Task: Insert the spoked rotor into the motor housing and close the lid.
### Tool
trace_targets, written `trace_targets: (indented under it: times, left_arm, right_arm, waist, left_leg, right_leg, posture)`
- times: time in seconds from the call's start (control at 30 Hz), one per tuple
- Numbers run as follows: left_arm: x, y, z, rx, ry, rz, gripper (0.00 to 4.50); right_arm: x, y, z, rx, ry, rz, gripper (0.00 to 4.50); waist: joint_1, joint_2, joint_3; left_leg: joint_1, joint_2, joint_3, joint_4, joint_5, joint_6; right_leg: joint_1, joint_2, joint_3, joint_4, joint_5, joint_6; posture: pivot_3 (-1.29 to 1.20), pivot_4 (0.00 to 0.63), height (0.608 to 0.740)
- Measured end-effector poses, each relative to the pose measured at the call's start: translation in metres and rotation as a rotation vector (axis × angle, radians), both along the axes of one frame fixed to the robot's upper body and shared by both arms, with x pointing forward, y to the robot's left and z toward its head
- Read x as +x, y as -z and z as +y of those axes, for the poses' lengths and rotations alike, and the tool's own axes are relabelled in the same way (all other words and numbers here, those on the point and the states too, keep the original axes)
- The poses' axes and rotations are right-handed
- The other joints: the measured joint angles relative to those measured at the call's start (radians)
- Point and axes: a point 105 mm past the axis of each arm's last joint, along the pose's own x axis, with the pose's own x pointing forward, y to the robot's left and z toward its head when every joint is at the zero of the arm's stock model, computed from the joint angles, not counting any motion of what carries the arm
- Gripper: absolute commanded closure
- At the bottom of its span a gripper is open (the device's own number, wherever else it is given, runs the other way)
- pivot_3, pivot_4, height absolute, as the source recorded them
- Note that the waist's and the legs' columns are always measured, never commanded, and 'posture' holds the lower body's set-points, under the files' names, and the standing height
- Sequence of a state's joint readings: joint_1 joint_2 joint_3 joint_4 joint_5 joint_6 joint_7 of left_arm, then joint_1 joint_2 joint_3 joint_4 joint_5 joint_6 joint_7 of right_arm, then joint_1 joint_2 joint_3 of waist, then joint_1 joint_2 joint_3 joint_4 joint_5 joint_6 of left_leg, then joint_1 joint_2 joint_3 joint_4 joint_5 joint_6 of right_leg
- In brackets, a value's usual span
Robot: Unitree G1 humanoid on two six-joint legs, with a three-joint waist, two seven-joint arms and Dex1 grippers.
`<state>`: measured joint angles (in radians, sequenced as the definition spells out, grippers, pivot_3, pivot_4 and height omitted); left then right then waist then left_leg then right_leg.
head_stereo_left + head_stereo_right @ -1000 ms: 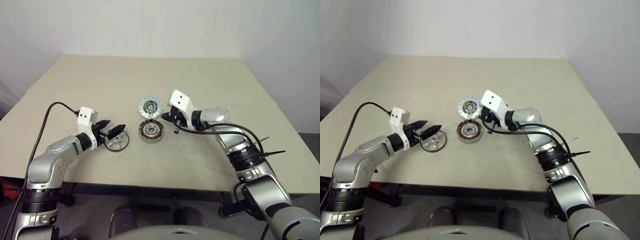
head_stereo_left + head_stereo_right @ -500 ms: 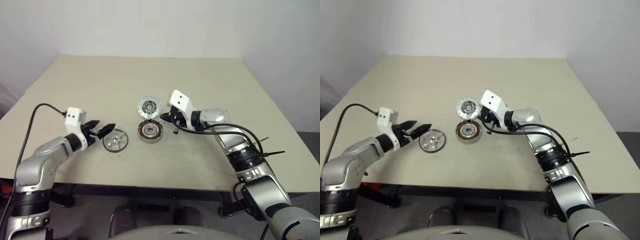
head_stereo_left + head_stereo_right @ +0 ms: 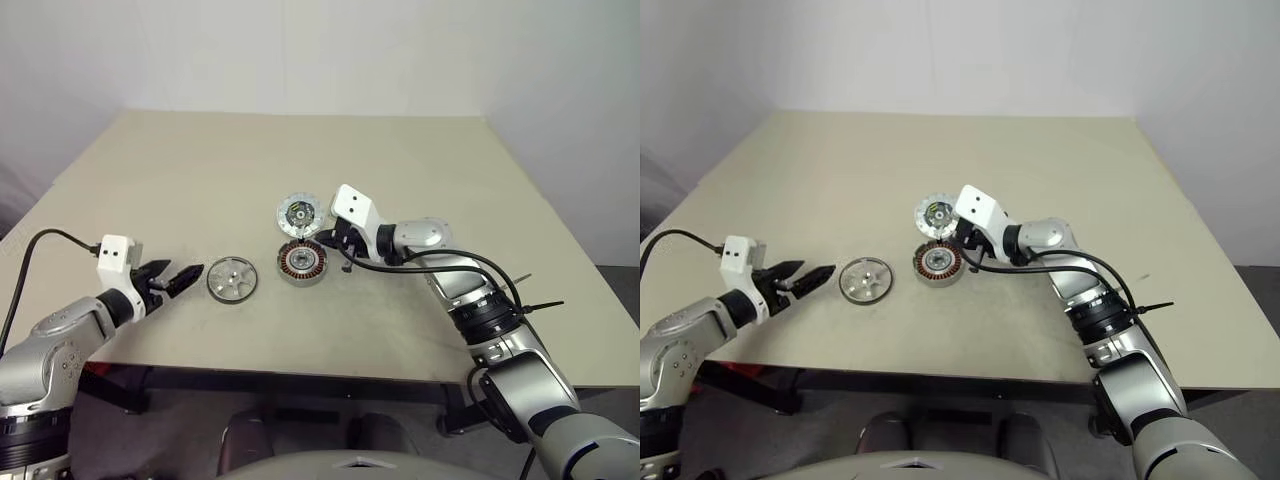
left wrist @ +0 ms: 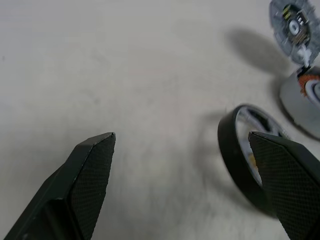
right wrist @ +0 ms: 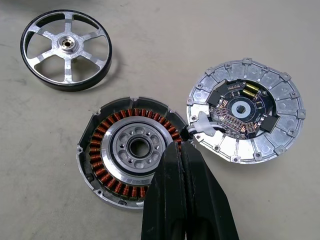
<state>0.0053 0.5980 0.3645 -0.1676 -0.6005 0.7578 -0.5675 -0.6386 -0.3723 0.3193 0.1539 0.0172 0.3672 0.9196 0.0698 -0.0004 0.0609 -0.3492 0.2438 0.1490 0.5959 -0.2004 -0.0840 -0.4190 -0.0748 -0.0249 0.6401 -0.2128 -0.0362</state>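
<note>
Between the wide-open left tool [image 3: 180,275] and motor housing [image 3: 302,262] lies the spoked rotor [image 3: 232,279]; right tool [image 5: 181,150] pinched closed.

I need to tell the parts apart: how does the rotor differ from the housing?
The rotor is an open wheel with a dark rim, six spokes and gaps between them; the housing has copper windings around a solid grey centre. The rotor lies alone nearer the left gripper; the housing lies beside the lid. Both are round and lie flat on the table.
</note>
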Motion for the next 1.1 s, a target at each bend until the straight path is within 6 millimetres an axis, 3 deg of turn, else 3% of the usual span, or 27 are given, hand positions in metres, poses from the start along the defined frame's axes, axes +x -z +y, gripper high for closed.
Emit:
trace_targets:
  times: [0.2,0.43,0.8,0.9,1.1]
  left_arm:
    - [0.000,0.007,-0.001,-0.049,-0.030,0.046,0.00]
    - [-0.006,0.019,-0.025,-0.234,0.005,0.152,0.00]
    - [0.006,0.019,-0.051,-0.377,0.017,0.184,0.00]
    - [0.007,0.020,-0.059,-0.430,0.019,0.186,0.59]
    - [0.001,0.027,-0.063,-0.476,0.021,0.220,2.62]
  right_arm:
    - [0.000,0.000,0.000,0.000,0.000,-0.001,4.49]
    - [0.000,0.000,0.000,-0.001,0.000,-0.001,4.49]
    - [0.000,0.001,-0.001,-0.004,-0.002,-0.006,4.49]
    - [0.000,0.001,-0.001,-0.005,-0.002,-0.007,4.50]
    - [0.000,0.001,-0.002,-0.009,0.000,-0.014,4.50]
  waist:
    - [0.001,0.000,0.000]
    - [0.001,0.000,0.000]
    - [0.005,0.000,0.000]
    - [0.006,0.000,0.000]
    - [0.003,0.000,0.000]
  left_leg:
    - [0.000,0.000,0.000,0.000,0.000,0.000]
    - [0.000,0.000,0.000,0.000,0.000,0.000]
    - [0.000,-0.001,0.000,0.001,0.000,0.000]
    - [0.000,-0.002,0.000,0.001,0.000,0.000]
    - [0.000,-0.001,0.000,0.000,0.000,0.000]
  right_leg:
    - [0.000,0.000,0.000,0.000,0.000,0.000]
    - [0.000,0.000,0.000,0.000,0.000,0.000]
    - [0.001,-0.001,0.000,0.000,0.000,0.000]
    - [0.001,-0.001,0.000,0.000,0.000,0.000]
    - [0.001,-0.001,0.000,-0.001,0.000,0.000]
  posture:
    - [0.00,0.000,0.740]
    - [0.00,0.000,0.740]
    - [0.00,0.000,0.740]
    - [0.00,0.000,0.740]
    - [0.00,0.000,0.740]
